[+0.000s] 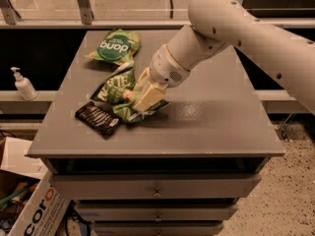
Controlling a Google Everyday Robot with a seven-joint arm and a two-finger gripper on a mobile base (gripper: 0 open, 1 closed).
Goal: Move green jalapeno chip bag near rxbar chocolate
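Observation:
The green jalapeno chip bag, light green and crinkled, is at the left middle of the grey table. Its lower edge is right next to the rxbar chocolate, a flat dark bar with white lettering lying near the table's front left. My gripper, with cream-coloured fingers, comes in from the upper right and is opening to release the right side of the chip bag, low over the table. The part of the bag under the fingers is hidden.
A darker green "dang" bag lies at the table's back left, just behind the chip bag. A pump bottle stands on a low ledge to the left. A cardboard box sits on the floor at the lower left.

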